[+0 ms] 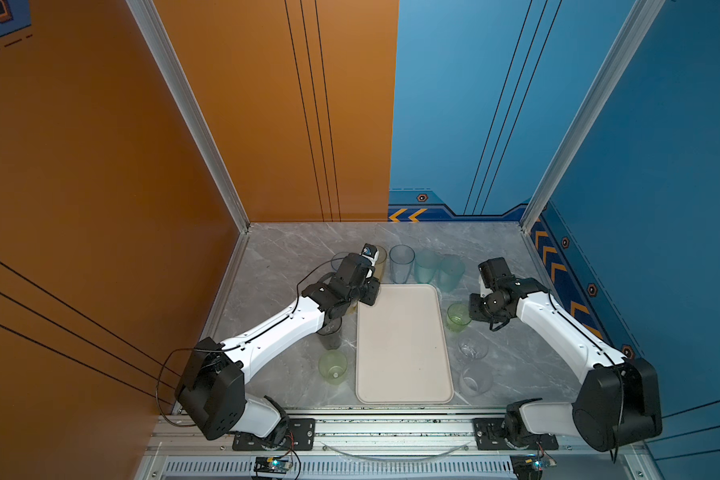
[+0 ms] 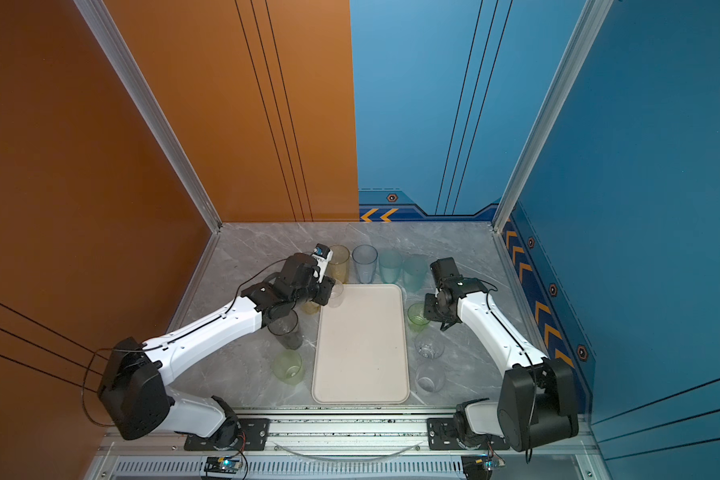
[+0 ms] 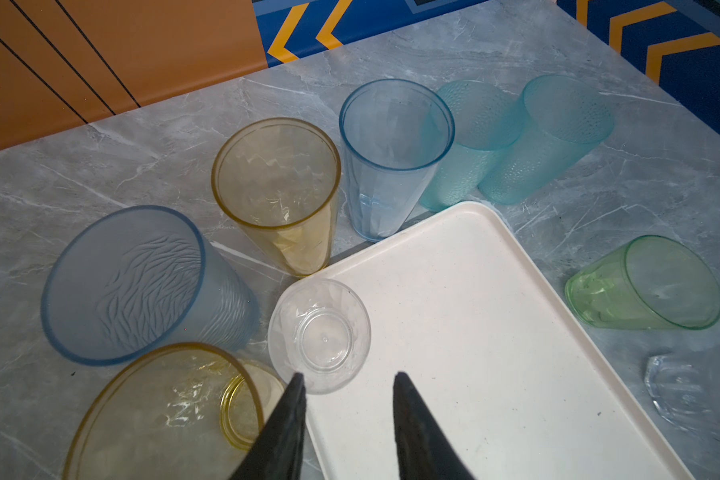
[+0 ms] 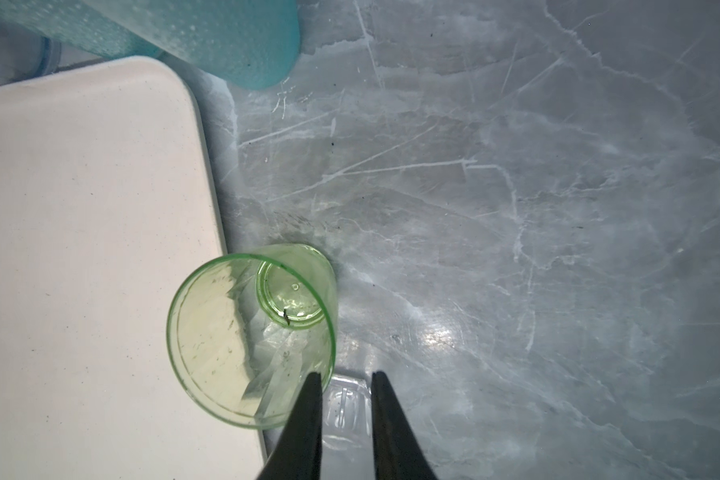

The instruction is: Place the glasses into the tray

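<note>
Nearest me, close to the tabletop's [image 1: 495, 241] near edge, a clear glass [image 1: 474, 380] stands right of the tray [image 1: 404, 353], and a second clear glass [image 1: 473, 348] stands just behind it. Left of the tray are a short green glass [image 1: 332, 365] and, behind that, a smoky grey glass [image 1: 329, 334] partly under the left arm [image 1: 275, 332]. The tray itself lies lengthwise down the middle.

Farther back on the right, the right gripper [image 4: 346, 374] hovers at a light green glass [image 4: 250, 336] standing just beside the tray's right edge. Its fingers are a narrow gap apart and grip nothing, with one tip over the glass's mouth and the other outside the rim.

Across from it, the left gripper [image 3: 348, 376] is at the tray's far left corner. Its fingers are spread and empty, their tips at the near side of a small clear glass [image 3: 319, 336] on that corner. I cannot tell whether that glass stands wholly inside the rim.

Just outside the same corner are a short yellow glass [image 3: 163, 395] and a frosted blue glass [image 3: 125, 286].

Beyond the tray's far end, on the tabletop, a row runs left to right: a tall yellow glass [image 3: 277, 195], a pale blue glass [image 3: 395, 158], a teal glass [image 3: 474, 116] and a second teal glass [image 3: 558, 137].
</note>
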